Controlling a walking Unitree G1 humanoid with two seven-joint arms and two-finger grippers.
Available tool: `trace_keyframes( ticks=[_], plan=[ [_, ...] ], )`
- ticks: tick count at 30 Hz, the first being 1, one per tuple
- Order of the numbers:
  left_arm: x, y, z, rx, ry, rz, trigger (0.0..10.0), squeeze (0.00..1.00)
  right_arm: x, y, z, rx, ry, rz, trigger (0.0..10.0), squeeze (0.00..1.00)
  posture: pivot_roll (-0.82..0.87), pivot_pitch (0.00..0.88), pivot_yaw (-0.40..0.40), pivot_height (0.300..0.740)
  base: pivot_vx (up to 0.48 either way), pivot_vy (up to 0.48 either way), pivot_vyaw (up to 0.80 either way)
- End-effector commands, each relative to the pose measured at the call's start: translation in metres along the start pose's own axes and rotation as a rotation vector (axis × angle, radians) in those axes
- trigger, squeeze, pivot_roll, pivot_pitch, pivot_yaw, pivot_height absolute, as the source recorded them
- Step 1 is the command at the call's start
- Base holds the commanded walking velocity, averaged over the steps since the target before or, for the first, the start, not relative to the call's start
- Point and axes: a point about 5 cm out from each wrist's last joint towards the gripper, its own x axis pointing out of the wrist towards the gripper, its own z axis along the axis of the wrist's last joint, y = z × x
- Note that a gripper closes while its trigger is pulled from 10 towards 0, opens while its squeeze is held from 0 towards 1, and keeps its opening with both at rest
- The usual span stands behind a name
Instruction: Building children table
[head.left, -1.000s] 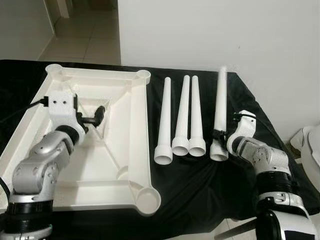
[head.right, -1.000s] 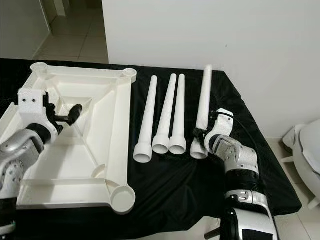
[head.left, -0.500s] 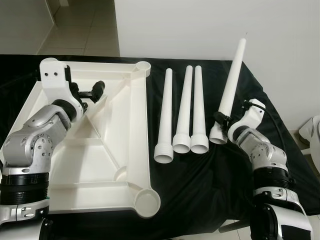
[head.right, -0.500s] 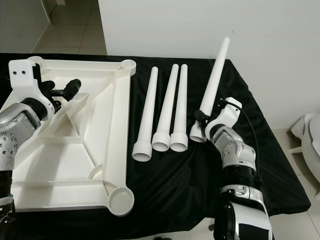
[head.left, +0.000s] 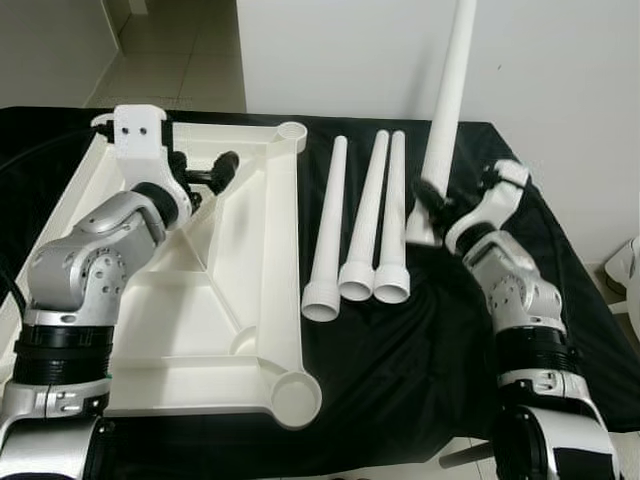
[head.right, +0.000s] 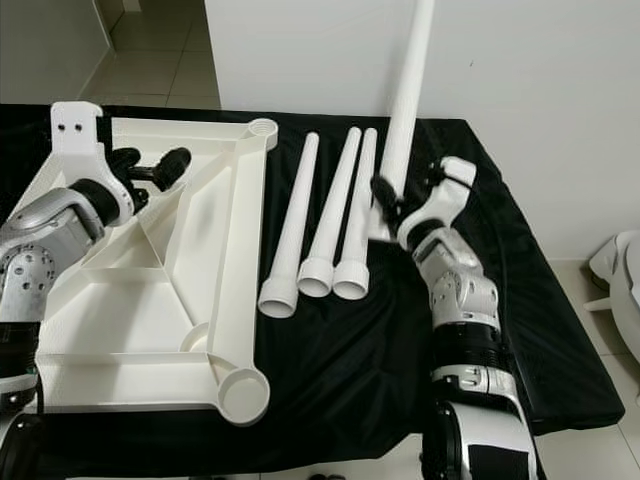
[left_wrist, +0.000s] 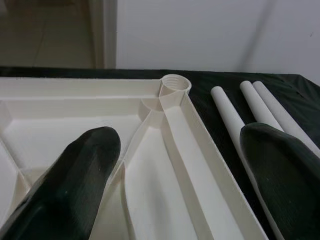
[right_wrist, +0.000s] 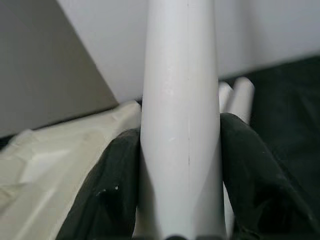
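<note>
Your right tool (head.left: 428, 196) has swung the long white tapered plastic leg (head.left: 447, 100) up from a slight tilt on the black-draped bench (head.left: 400, 350) to standing almost upright; a second ago it was already in your grip with its thin end a little raised, half a second ago it was tilted more. Its wide threaded end is now off the cloth and its thin end points up past the top of the head views. Judging from that, you are at the step of carrying the first leg over to a socket, and none is fitted yet.

The right tool pinches this leg near its wide end: in the right wrist view both black fingers (right_wrist: 117, 185) press against its sides with the leg between them.

Your left tool (head.left: 207, 172) has risen too and now hovers over the far part of the white upturned plastic tabletop (head.left: 180, 330). Its fingers are spread wide and hold nothing; in the left wrist view they frame the round threaded corner socket (left_wrist: 175, 86) at the far corner, without touching it.

The three remaining white tapered legs (head.left: 360, 225) lie side by side on the cloth between the tabletop and the raised leg, wide ends toward you. The near corner socket (head.left: 292, 398) is open as well.
</note>
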Motion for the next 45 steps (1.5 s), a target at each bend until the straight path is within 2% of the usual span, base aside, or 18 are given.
trace_keyframes(
  ticks=[1, 4, 6, 7, 9, 10, 12, 14, 15, 21, 22, 28, 34, 45],
  plan=[
    [-0.001, -0.023, 0.004, 0.037, -0.008, -0.37, 10.0, 0.0, 0.004, 0.008, 0.015, -0.038, -0.072, 0.06, 10.0, 0.0, 0.03, 0.076, -0.036, 0.74, 0.0, 0.0, 0.0],
    [0.006, -0.029, 0.013, -0.013, -0.026, -0.379, 10.0, 0.0, 0.006, 0.02, 0.019, -0.071, -0.111, 0.131, 10.0, 0.0, 0.03, 0.075, -0.038, 0.74, 0.0, 0.0, 0.0],
    [0.007, -0.029, 0.015, -0.021, -0.028, -0.38, 10.0, 0.0, 0.006, 0.021, 0.018, -0.08, -0.117, 0.144, 10.0, 0.0, 0.03, 0.075, -0.038, 0.74, 0.0, 0.0, 0.0],
    [0.009, -0.033, 0.019, -0.066, -0.03, -0.392, 10.0, 0.0, 0.005, 0.028, 0.016, -0.085, -0.127, 0.178, 10.0, 0.0, 0.03, 0.074, -0.039, 0.74, 0.0, 0.0, 0.0],
    [0.012, -0.041, 0.027, -0.147, -0.04, -0.452, 10.0, 0.0, 0.004, 0.039, 0.01, -0.09, -0.139, 0.237, 10.0, 0.0, 0.02, 0.075, -0.038, 0.74, 0.0, 0.0, 0.0],
    [0.012, -0.041, 0.027, -0.147, -0.04, -0.452, 10.0, 0.0, 0.004, 0.039, 0.01, -0.09, -0.139, 0.237, 10.0, 0.0, 0.02, 0.075, -0.038, 0.74, 0.0, 0.0, 0.0],
    [0.01, -0.054, 0.035, -0.194, -0.049, -0.559, 10.0, 0.0, 0.001, 0.048, 0.001, -0.12, -0.128, 0.293, 10.0, 0.0, 0.02, 0.074, -0.035, 0.74, 0.0, 0.0, 0.0],
    [0.008, -0.057, 0.036, -0.213, -0.046, -0.593, 10.0, 0.0, 0.0, 0.05, -0.002, -0.134, -0.122, 0.31, 10.0, 0.0, 0.02, 0.075, -0.034, 0.74, 0.0, 0.0, 0.0],
    [0.006, -0.064, 0.038, -0.252, -0.042, -0.655, 10.0, 0.0, -0.002, 0.053, -0.007, -0.138, -0.109, 0.346, 10.0, 0.0, 0.02, 0.073, -0.034, 0.74, 0.0, 0.0, 0.0],
    [0.004, -0.069, 0.044, -0.311, -0.049, -0.718, 10.0, 0.0, -0.008, 0.061, -0.015, -0.165, -0.088, 0.407, 10.0, 0.0, 0.02, 0.071, -0.035, 0.74, 0.0, 0.0, 0.0],
    [0.003, -0.07, 0.048, -0.344, -0.054, -0.747, 10.0, 0.0, -0.01, 0.064, -0.019, -0.178, -0.075, 0.433, 10.0, 0.0, 0.02, 0.071, -0.035, 0.74, 0.0, 0.0, 0.0],
    [0.002, -0.071, 0.06, -0.392, -0.071, -0.807, 10.0, 0.0, -0.02, 0.078, -0.034, -0.201, -0.027, 0.537, 10.0, 0.0, 0.01, 0.062, -0.036, 0.74, 0.0, 0.0, 0.0],
    [0.005, -0.075, 0.064, -0.382, -0.06, -0.828, 10.0, 0.0, -0.025, 0.087, -0.039, -0.228, -0.004, 0.61, 10.0, 0.0, 0.01, 0.053, -0.036, 0.74, 0.0, 0.0, 0.0],
    [0.016, -0.076, 0.069, -0.379, -0.061, -0.787, 10.0, 0.0, -0.029, 0.091, -0.047, -0.259, 0.034, 0.642, 10.0, 0.0, 0.01, 0.047, -0.031, 0.74, 0.0, 0.0, 0.0]
  ],
)
